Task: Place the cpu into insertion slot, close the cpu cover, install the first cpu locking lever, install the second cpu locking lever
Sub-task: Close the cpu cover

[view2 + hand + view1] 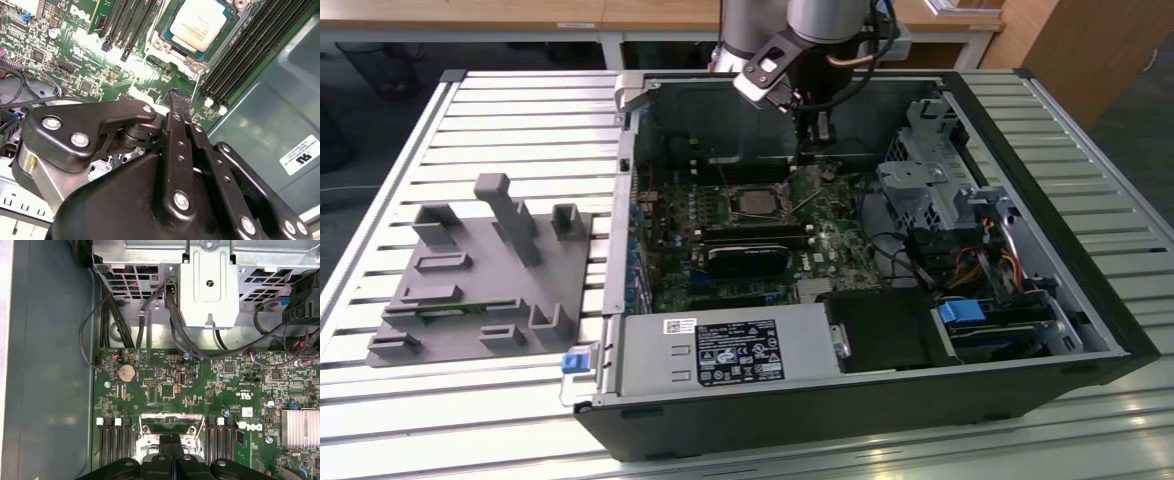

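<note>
A black two-finger gripper [176,97] on a grey robot arm [781,30] reaches into an open black tower computer case [854,410] lying on its side on a slatted metal table [520,110]. In both wrist views the fingers [165,445] are pressed together, with nothing seen between them. In the second wrist view their tips hang just beside one corner of the socket area, close above the green motherboard [75,55]; whether they touch anything cannot be told. The cpu [202,22], a small flat square chip with a silvery-tan metal top, lies flat in the insertion slot [168,40], a dark square socket near the middle of the board, between two banks of long black memory slots [240,55]. In the first wrist view the cpu cover [172,421], a thin shiny silver metal plate, sits at the socket right by the gripper; whether it is fully down cannot be told. A grey plastic fixture block [480,270] stands on the table, apart from the case, towards the exterior view's left edge.
</note>
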You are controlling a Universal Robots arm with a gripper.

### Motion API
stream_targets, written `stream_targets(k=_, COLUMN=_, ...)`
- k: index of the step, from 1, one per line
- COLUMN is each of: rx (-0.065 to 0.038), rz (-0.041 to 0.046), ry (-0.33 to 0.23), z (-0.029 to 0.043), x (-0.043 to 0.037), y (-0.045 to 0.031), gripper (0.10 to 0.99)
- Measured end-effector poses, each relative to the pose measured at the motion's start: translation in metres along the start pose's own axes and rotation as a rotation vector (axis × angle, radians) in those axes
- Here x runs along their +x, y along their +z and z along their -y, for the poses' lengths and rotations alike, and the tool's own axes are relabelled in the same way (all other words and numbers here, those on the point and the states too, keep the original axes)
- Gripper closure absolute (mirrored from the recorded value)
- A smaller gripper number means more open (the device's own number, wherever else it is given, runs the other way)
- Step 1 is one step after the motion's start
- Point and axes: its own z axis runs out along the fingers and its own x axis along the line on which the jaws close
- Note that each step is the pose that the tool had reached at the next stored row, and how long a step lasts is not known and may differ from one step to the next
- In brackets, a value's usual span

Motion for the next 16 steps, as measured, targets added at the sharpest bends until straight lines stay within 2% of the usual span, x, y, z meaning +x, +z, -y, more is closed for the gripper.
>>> stream_targets(k=16, rx=0.000, rz=0.0000, ry=0.000, z=-0.0054, x=0.0004, y=0.0003, gripper=0.980)
